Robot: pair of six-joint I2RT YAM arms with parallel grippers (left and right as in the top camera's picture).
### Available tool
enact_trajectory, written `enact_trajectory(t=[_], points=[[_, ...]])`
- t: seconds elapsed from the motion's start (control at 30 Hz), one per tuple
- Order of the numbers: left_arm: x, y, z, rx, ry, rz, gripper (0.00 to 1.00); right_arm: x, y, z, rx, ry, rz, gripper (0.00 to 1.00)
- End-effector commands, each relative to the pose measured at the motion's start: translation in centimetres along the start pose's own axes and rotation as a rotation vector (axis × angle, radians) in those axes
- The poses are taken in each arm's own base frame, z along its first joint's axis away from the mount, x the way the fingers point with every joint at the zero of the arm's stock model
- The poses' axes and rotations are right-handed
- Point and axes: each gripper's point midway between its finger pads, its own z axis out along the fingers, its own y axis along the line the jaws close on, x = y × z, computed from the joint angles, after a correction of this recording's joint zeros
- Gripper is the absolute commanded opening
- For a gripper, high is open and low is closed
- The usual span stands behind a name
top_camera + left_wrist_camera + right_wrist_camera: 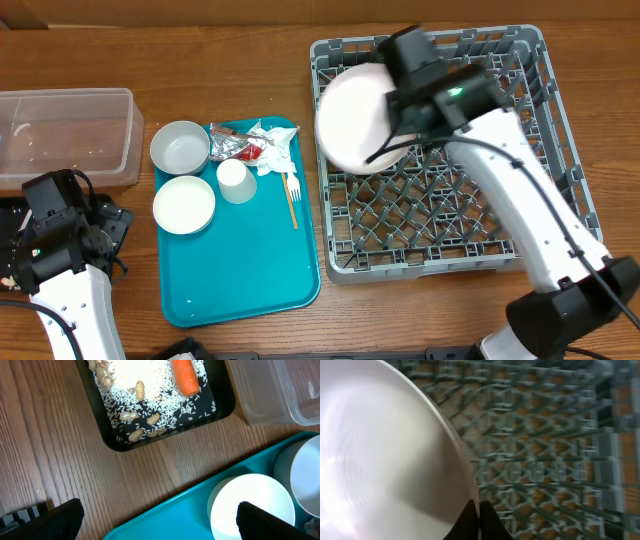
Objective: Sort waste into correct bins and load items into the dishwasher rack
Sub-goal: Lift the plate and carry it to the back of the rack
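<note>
My right gripper [479, 515] is shut on the rim of the round white plate [352, 118], holding it tilted over the left side of the grey dishwasher rack [540, 150]; the plate fills the left of the right wrist view [380, 460]. My left gripper [157, 520] is open and empty, over the wooden table, left of the teal tray. The black tray [220, 407] holds rice, nuts and an orange carrot [185, 377]. On the teal tray [240, 270] sit two white bowls [184, 205] [180, 147], a cup [234, 180], foil wrappers [235, 146], a napkin [275, 145] and a fork [292, 195].
The clear plastic tub [65, 135] stands at the far left, and its corner shows in the left wrist view [280, 395]. The left arm's body [60, 250] covers the black tray in the overhead view. Wooden table [420, 310] surrounds everything.
</note>
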Motion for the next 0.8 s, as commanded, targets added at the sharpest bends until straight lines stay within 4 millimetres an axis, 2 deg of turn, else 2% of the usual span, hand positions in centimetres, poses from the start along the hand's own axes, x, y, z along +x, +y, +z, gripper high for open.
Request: enact_trajectory(t=[0.0,0.23,0.53,0.77], points=[[-0.6,-0.2,-0.6,0.012,-0.019,-0.030,1.00,-2.4,-4.8,-0.5,0.130,-0.086,0.102,0.04],[-0.6,-0.2,-0.6,0.012,-0.019,-0.030,1.00,-4.7,-10.3,1.4,0.293,-0.152,0.215,0.04],[-0.6,-0.2,-0.6,0.012,-0.019,-0.030,1.00,-6.3,-12.1,2.5,0.473,-0.221,0.235,0.04],[-0.6,-0.2,-0.6,0.012,-0.019,-0.030,1.00,-6.1,-12.0,3.6,0.513,-0.201,0.212,0.04]])
